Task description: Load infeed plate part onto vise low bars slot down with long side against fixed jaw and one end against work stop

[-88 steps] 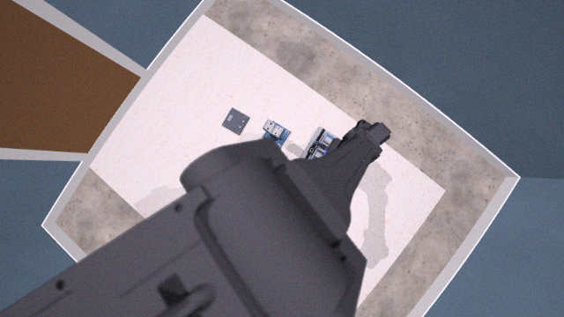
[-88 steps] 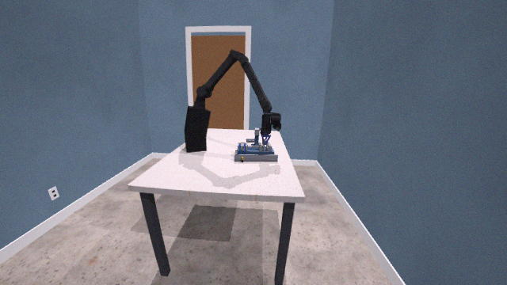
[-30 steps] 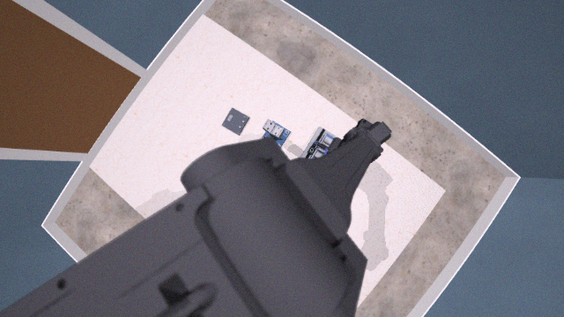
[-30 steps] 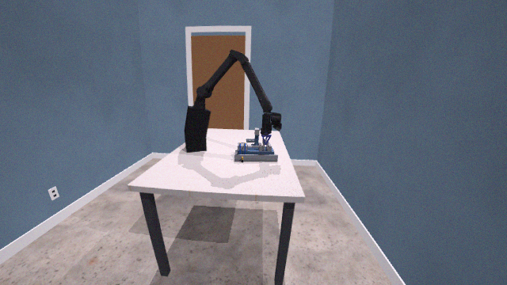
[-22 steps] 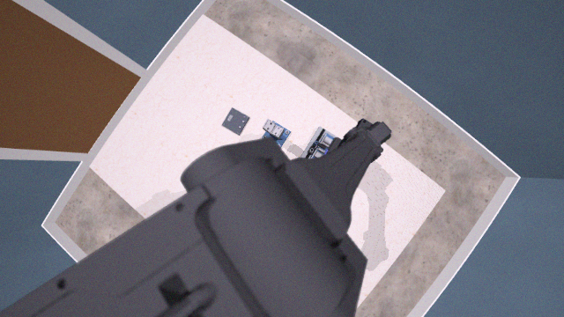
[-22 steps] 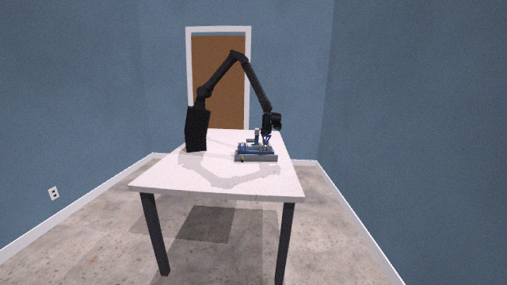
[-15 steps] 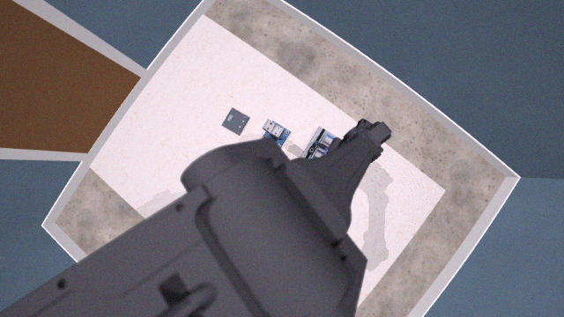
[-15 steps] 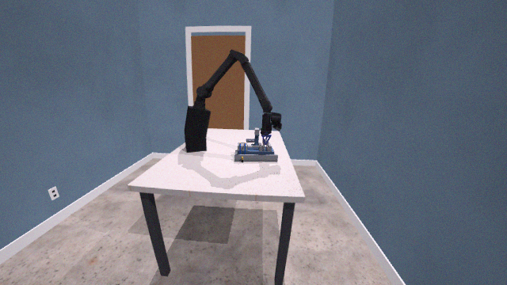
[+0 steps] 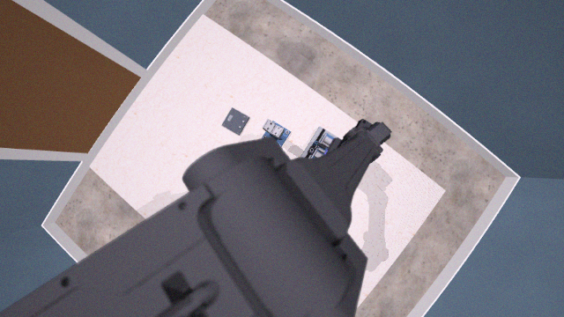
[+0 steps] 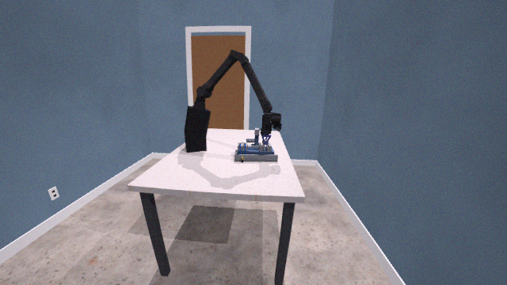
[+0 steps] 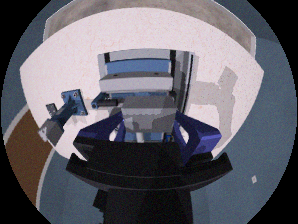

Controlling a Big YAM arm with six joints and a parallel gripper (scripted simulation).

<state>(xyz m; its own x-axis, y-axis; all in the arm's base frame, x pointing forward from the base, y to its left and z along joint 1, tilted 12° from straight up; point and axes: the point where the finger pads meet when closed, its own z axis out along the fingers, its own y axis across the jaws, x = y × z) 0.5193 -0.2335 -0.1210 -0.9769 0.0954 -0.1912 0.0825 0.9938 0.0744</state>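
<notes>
We see a matt, dull grey block [image 11: 149,114] that looks like metal, its faces smooth. The hand's fingers look like smooth blue plastic with a faint sheen, and the arm [image 10: 255,85] [image 9: 282,207] looks like matt black plastic. We find the desk [image 10: 214,186] [image 9: 176,110] [image 11: 150,35] pale and finely speckled, the door [image 10: 218,79] brown like wood, and the floor [image 10: 214,253] mottled like concrete.

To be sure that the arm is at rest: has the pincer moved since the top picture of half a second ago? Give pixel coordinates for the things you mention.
No visible move: the pincer [image 9: 382,132] [image 11: 149,112] is at the same place against the table's edge.
</notes>
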